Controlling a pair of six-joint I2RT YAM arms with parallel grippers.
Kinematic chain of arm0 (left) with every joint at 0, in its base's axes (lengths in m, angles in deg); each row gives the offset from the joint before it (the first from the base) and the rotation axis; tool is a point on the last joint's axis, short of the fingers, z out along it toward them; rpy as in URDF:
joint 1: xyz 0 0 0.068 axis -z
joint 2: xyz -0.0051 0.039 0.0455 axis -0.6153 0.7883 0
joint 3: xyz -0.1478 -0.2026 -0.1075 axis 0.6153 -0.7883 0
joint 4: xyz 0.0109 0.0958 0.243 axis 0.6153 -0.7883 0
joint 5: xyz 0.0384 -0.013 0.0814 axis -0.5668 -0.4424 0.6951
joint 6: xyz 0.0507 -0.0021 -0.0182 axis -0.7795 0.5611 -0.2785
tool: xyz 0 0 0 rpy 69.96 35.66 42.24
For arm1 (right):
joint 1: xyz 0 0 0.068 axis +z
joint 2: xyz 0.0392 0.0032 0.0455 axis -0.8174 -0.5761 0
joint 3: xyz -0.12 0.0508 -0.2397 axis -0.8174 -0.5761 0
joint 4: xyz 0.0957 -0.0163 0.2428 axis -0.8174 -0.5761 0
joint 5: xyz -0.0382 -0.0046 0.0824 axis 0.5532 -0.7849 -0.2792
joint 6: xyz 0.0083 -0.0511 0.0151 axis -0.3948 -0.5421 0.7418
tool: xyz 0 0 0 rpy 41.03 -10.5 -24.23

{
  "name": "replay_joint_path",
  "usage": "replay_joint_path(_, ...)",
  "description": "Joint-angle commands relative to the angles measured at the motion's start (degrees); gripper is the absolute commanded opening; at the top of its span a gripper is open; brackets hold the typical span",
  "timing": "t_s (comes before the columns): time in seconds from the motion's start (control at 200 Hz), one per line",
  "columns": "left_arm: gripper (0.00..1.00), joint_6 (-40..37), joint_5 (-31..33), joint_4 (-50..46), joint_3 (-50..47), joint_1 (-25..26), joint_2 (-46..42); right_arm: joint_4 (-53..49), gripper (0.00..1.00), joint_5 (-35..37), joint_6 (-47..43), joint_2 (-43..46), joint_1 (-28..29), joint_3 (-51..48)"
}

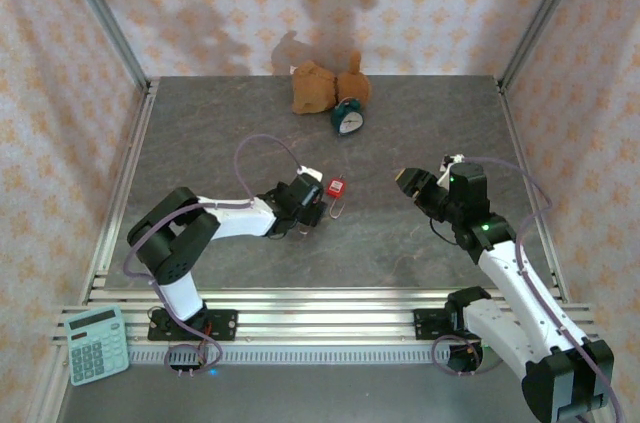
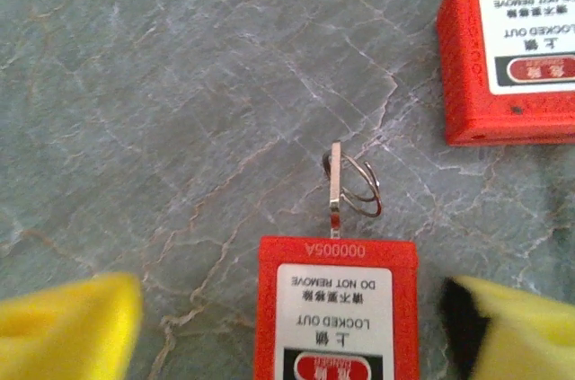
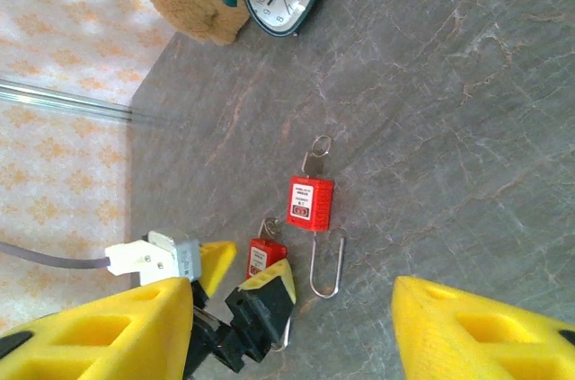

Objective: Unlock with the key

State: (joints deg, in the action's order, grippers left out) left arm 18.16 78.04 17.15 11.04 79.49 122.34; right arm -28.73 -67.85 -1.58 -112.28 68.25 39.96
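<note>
My left tool point(image 2: 292, 331) is open astride the near padlock point(image 2: 337, 308), right tool point(image 3: 292, 331) open, empty; the key point(image 2: 336, 173) looks, I think, barely seated, so my nudging could dislodge it.

Top camera overlooks the desk point(image 1: 400, 243) from six o'clock. Left wrist hovers close over the red padlocks point(image 2: 337, 308); right wrist views them from three o'clock.

Red plastic padlock point(image 2: 337, 308) on grey stone-patterned table point(image 1: 400, 243), thin metal key point(image 2: 336, 173) at its end; second red padlock point(image 2: 512, 48) just beside; green alarm clock point(image 1: 347, 119) before brown plush bear point(image 1: 318, 86)
</note>
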Motion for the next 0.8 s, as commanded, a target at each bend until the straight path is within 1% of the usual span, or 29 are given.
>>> replay_joint_path(0.0, 1.00, 0.10, 2.10, -6.03, 2.81, -0.30, -7.49, -2.26, 0.61, 1.37, -2.72, 0.84, -0.26, 3.64)
replay_joint_path(0.125, 1.00, -1.34, 1.81, -10.35, 3.89, -0.25, -15.92, -4.09, 0.64, 2.57, -5.02, -0.10, -0.25, 7.14)
replay_joint_path(0.185, 1.00, -2.40, 2.11, -14.54, 5.85, 0.28, -20.18, -5.15, 0.67, 3.23, -5.99, -0.39, -0.25, 8.93)
replay_joint_path(0.22, 1.00, -3.05, 3.40, -16.69, 6.95, 0.73, -22.57, -5.63, 0.70, 3.59, -6.72, -0.39, -0.29, 9.72)
replay_joint_path(0.235, 1.00, -3.16, 4.27, -17.64, 7.31, 0.88, -23.50, -5.87, 0.74, 3.83, -7.14, -0.33, -0.27, 10.17)
replay_joint_path(0.255, 1.00, -3.34, 5.46, -18.47, 7.69, 1.11, -24.78, -6.14, 0.81, 4.07, -7.45, -0.24, -0.29, 10.76)
replay_joint_path(0.27, 1.00, -3.37, 6.43, -19.22, 7.90, 1.25, -25.71, -6.34, 0.84, 4.26, -7.82, -0.18, -0.25, 11.05)
replay_joint_path(0.295, 1.00, -3.45, 7.95, -20.14, 8.24, 1.28, -27.52, -6.52, 0.98, 4.72, -8.17, -0.05, -0.30, 11.62)
replay_joint_path(0.305, 1.00, -3.46, 8.63, -20.43, 8.34, 1.35, -28.15, -6.57, 1.00, 4.88, -8.39, 0.00, -0.33, 11.78)
replay_joint_path(0.496, 1.00, -2.34, 23.87, -26.22, 7.29, 1.36, -38.97, -7.18, 0.99, 5.65, -12.24, 1.96, 0.27, 15.68)
replay_joint_path(0.566, 1.00, -2.33, 26.56, -26.10, 4.73, 1.44, -42.48, -5.16, 0.99, 3.40, -10.55, 2.25, 1.06, 16.44)
replay_joint_path(0.626, 1.00, -1.27, 27.00, -26.08, 2.68, 1.32, -45.13, -2.98, 0.99, 4.82, -8.89, 1.46, 2.74, 16.13)
replay_joint_path(0.681, 1.00, -2.54, 26.23, -24.99, -0.09, 1.29, -47.20, -4.46, 0.99, 7.30, -9.13, 0.16, 3.93, 17.19)
replay_joint_path(0.721, 1.00, -6.97, 24.06, -20.67, -4.35, 1.22, -48.82, -6.92, 0.99, 8.74, -9.72, -0.67, 4.22, 18.88)
replay_joint_path(0.756, 1.00, -13.63, 21.39, -15.31, -9.05, 1.20, -50.12, -7.59, 0.99, 9.53, -10.27, -0.58, 4.36, 19.71)
replay_joint_path(0.771, 1.00, -15.79, 21.11, -13.56, -11.09, 1.20, -50.64, -7.21, 0.99, 9.54, -10.46, -0.33, 4.48, 19.66)
replay_joint_path(0.791, 1.00, -16.62, 21.79, -10.81, -13.62, 1.19, -51.34, -5.79, 0.99, 9.53, -10.88, 0.48, 4.70, 19.09)
